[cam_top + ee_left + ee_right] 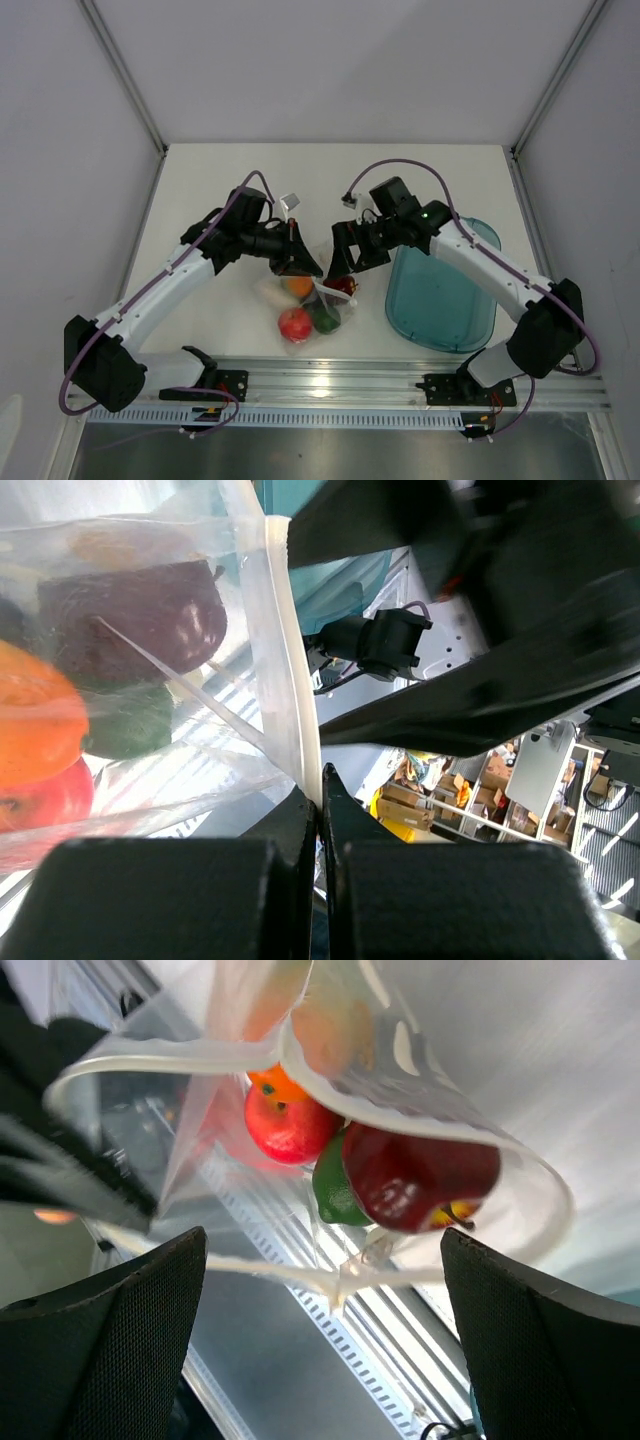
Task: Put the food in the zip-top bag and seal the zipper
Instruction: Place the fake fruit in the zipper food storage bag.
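The clear zip-top bag [312, 300] hangs between my two grippers at the table's front middle. Inside it lie a red tomato [294, 324], an orange piece [298, 286], a green piece [323, 316] and a dark red-purple piece [342, 286]. My left gripper [320, 782] is shut on the white zipper strip [290, 650] at the bag's mouth and holds it up. In the right wrist view the bag mouth [300, 1060] gapes open as a loop, with the tomato [290, 1125] and the dark piece [430, 1175] inside. My right gripper [320, 1250] is wide open just at the mouth's near edge.
A translucent teal oval tray [440, 290] lies right of the bag, under my right arm. The metal rail [400, 385] with the arm bases runs along the front edge. White walls close in the table on three sides.
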Controlling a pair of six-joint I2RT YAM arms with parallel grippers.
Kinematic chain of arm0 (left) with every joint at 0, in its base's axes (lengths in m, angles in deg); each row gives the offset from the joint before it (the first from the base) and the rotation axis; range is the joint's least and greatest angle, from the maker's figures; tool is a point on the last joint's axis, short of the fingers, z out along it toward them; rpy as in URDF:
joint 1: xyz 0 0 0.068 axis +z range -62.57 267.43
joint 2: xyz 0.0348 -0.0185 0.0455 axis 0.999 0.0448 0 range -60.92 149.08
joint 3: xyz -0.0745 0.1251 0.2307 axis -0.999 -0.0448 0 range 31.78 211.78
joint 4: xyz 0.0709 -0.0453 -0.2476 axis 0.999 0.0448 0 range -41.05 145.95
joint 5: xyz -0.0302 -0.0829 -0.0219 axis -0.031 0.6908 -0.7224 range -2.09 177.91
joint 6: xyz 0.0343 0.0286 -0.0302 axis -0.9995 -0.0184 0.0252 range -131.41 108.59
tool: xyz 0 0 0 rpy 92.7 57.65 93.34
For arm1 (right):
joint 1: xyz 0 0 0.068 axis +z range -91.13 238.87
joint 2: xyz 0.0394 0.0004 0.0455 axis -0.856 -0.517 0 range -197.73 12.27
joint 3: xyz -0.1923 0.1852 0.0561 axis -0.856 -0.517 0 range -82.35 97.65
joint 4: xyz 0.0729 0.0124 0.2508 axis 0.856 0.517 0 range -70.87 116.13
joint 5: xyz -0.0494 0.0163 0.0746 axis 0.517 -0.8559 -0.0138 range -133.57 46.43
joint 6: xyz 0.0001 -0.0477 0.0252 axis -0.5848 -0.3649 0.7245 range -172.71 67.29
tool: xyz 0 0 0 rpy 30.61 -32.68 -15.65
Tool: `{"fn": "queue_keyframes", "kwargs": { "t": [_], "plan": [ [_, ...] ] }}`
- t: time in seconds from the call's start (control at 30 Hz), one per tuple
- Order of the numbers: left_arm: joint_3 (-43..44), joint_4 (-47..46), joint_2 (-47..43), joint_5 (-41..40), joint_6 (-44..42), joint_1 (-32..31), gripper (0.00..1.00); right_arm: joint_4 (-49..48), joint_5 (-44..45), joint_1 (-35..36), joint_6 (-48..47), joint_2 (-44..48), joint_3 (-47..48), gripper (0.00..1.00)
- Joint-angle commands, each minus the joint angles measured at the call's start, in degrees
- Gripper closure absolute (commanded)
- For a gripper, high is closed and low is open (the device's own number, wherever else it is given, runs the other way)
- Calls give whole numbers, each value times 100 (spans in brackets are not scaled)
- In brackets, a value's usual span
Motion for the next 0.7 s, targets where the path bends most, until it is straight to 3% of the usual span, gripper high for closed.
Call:
{"fn": "queue_keyframes", "kwargs": {
  "t": [0.0,0.2,0.3,0.67],
  "plan": [
    [75,-204,-194,66,41,-39,99,1,408,-266,437,672,165,1],
    [58,-222,-212,83,32,-39,99,219,-259,-487,236,1043,-405,1],
    [75,-231,-186,110,24,-39,99,133,-575,-355,139,1245,-714,11],
    [93,-161,-168,136,-56,-30,99,-218,-173,102,306,1386,-1338,29]
  ]
}}
